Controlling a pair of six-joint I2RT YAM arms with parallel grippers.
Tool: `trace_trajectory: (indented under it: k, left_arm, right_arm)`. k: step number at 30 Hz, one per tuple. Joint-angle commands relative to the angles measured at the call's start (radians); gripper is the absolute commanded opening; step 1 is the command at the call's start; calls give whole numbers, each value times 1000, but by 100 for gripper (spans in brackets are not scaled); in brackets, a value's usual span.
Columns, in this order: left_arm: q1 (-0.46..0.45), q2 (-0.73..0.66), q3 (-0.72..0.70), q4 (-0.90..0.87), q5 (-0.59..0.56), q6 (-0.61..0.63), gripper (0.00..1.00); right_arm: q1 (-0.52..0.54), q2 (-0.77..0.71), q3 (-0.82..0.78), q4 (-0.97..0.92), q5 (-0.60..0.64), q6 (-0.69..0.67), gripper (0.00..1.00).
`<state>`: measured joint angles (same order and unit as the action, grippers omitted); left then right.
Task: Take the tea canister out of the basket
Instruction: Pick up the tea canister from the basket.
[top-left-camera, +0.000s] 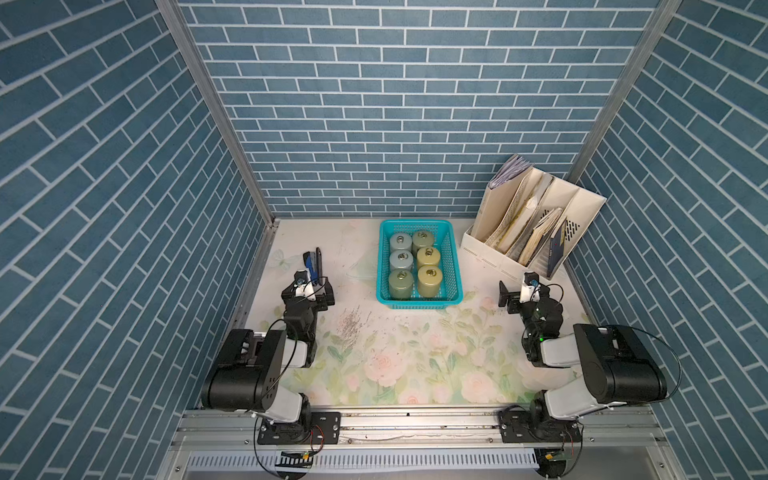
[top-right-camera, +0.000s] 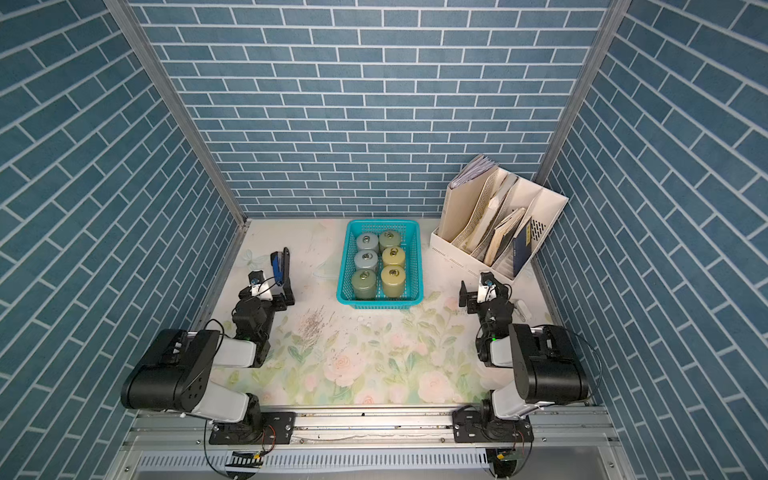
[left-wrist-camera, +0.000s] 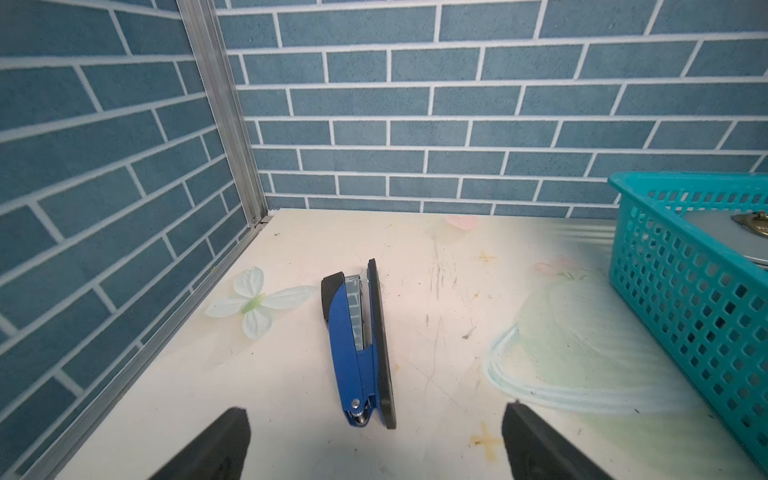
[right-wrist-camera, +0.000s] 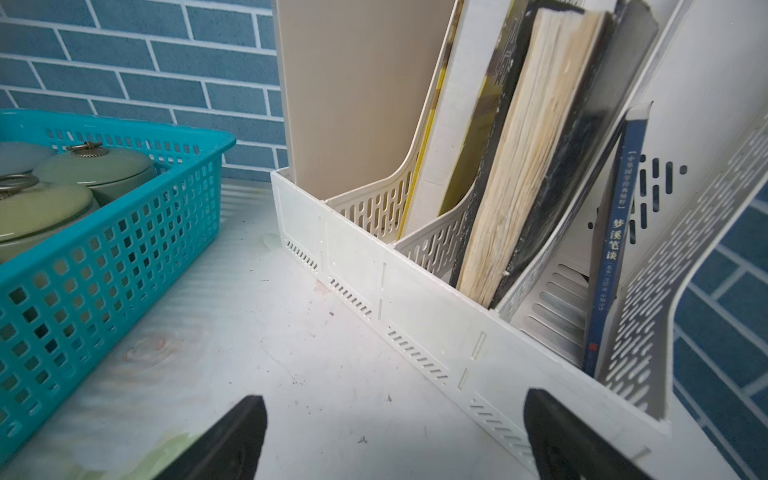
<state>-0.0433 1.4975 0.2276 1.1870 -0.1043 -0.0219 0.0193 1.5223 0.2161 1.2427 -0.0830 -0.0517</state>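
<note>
Gaping wide, empty: right gripper (right-wrist-camera: 395, 395), near cream file organizer (right-wrist-camera: 415, 307); left gripper (left-wrist-camera: 374, 409) equally wide, empty, blue stapler (left-wrist-camera: 357, 353) at its 12 o'clock. Between grippers, at 12 o'clock of table (top-left-camera: 415, 353): turquoise basket (top-left-camera: 419, 303). Inside, six tea canisters (top-left-camera: 401, 282) upright, two columns of three. Organizer, books (right-wrist-camera: 528, 166) leaning inside, at basket's 2 o'clock.

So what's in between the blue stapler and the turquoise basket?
Nothing stands there. Between the stapler and the basket there is only bare table with a few scratches. The left wrist view shows it best.
</note>
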Motion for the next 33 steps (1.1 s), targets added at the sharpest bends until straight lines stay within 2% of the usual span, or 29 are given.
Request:
trace_trajectory:
  k: [1, 18, 19, 21, 23, 26, 29, 33]
  left_arm:
    - [5, 2, 13, 13, -2, 10, 100]
    - [5, 2, 13, 16, -1, 10, 100]
    - [5, -12, 35, -33, 5, 12, 100]
    - [5, -69, 169, -297, -1, 9, 100]
    - [5, -95, 317, -500, 21, 20, 100]
    - [-15, -126, 443, -615, 73, -7, 100]
    - [-110, -140, 521, -697, -26, 30, 100]
    - [-205, -119, 619, -871, -80, 83, 100]
  right_arm:
    - [-1, 9, 12, 23, 0, 6, 100]
    - [-1, 7, 8, 26, -1, 6, 99]
    - [-1, 7, 8, 31, -1, 6, 99]
    - [1, -57, 72, -127, 0, 1, 97]
    - [20, -143, 208, -398, 37, -8, 93]
    - [119, -241, 346, -629, 88, -59, 96]
    - [203, -220, 547, -947, 134, -38, 97]
    - [331, -179, 703, -1188, 177, -31, 97]
